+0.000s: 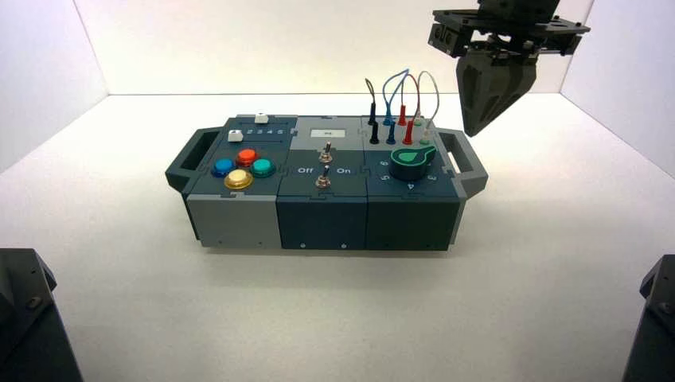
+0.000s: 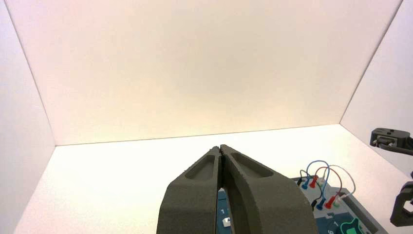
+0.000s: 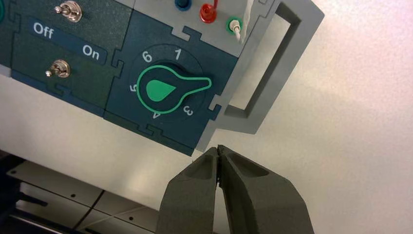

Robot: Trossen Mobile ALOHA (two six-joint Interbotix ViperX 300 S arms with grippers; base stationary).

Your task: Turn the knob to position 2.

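Note:
The green teardrop knob (image 3: pixel 163 90) sits on the dark teal panel at the right end of the box (image 1: pixel 239 223); it also shows as the knob (image 1: pixel 412 161) from above. Its pointed tip lies between the white digits 1 (image 3: pixel 178 52) and 3 (image 3: pixel 189 111) of the curved ring. Position 2 is hidden there. My right gripper (image 3: pixel 218 148) is shut on nothing and clear of the knob. In the high view the right gripper (image 1: pixel 475 131) hangs above the box's right handle (image 1: pixel 470 163). My left gripper (image 2: pixel 220 147) is shut, empty and held back from the box.
Two metal toggle switches (image 3: pixel 58 68) stand by the Off and On lettering in the middle panel. Coloured push buttons (image 1: pixel 239 169) fill the left panel. Plugged wires (image 1: pixel 402 99) loop up behind the knob. Arm bases (image 1: pixel 24 318) stand at the near corners.

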